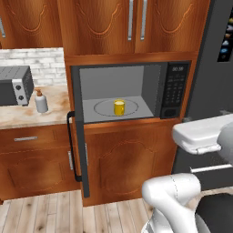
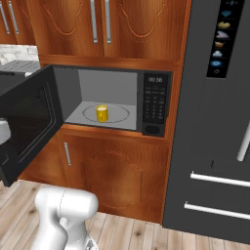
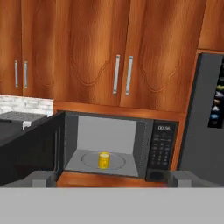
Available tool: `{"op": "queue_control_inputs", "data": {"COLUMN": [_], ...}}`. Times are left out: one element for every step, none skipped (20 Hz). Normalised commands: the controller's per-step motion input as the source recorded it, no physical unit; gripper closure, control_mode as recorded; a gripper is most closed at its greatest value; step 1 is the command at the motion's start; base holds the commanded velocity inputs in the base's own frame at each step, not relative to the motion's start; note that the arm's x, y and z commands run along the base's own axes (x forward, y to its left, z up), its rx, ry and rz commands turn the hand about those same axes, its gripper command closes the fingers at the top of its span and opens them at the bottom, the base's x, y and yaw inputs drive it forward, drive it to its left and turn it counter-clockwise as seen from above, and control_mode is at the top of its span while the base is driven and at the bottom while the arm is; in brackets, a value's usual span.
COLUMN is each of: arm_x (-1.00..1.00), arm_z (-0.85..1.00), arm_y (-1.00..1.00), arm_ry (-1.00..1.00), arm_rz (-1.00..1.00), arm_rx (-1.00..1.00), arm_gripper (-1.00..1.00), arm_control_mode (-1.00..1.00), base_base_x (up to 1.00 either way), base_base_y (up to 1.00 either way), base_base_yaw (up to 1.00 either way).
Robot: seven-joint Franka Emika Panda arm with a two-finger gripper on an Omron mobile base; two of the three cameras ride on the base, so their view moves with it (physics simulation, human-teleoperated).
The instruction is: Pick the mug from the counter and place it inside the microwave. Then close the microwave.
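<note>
Hand view looks level at the microwave from well back, and the mug stands upright on the round glass turntable inside the grey cavity, far ahead of the gripper. Its 2 fingertips show at the lower left and lower right of that view, spread as wide as they go, with nothing between them; the mug sits in line with the gap but well apart from it. The microwave door stands swung out on the left.

Left base view shows the white arm folded low at the lower right, its upper link lying roughly level in front of the dark refrigerator, pulled back from the cavity. The mug is near the front edge of the turntable. This view also takes in the worktop to the left, carrying a white soap bottle and a grey toaster oven, and it sees the door edge-on with its black bar handle.

Right base view shows the door's dark window face-on and the keypad panel, with the mug on the turntable.
</note>
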Motion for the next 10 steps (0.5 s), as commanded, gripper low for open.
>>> {"op": "queue_control_inputs", "data": {"arm_x": [-0.64, -0.60, -0.59, -0.50, -0.46, -0.44, -0.40, -0.31, -0.23, -0.14], "arm_z": [0.04, 0.09, 0.06, 0.00, 0.00, 0.00, 0.00, 0.00, 0.00, 0.00], "arm_y": [0.15, 0.16, 0.14, 0.12, 0.14, 0.15, 0.19, 0.23, 0.27, 0.28], "arm_ry": [-0.25, -0.22, -0.20, -0.18, -0.17, -0.20, -0.22, -0.21, -0.20, -0.17], "arm_rz": [-0.09, -0.11, -0.12, -0.13, -0.14, -0.14, -0.14, -0.14, -0.15, -0.17], "arm_rx": [-0.01, -0.02, -0.03, -0.04, -0.05, -0.06, -0.07, -0.09, -0.09, -0.09], "arm_gripper": [-1.00, -1.00, -1.00, -1.00, -1.00, -1.00, -1.00, -1.00, -1.00, -1.00], "arm_control_mode": [-1.00, -1.00, -1.00, -1.00, -1.00, -1.00, -1.00, -1.00, -1.00, -1.00], "base_base_x": [0.00, 0.00, 0.00, 0.00, 0.00, 0.00, 0.00, 0.00, 0.00, 0.00], "base_base_y": [0.00, 0.00, 0.00, 0.00, 0.00, 0.00, 0.00, 0.00, 0.00, 0.00], "base_base_yaw": [0.00, 0.00, 0.00, 0.00, 0.00, 0.00, 0.00, 0.00, 0.00, 0.00]}}
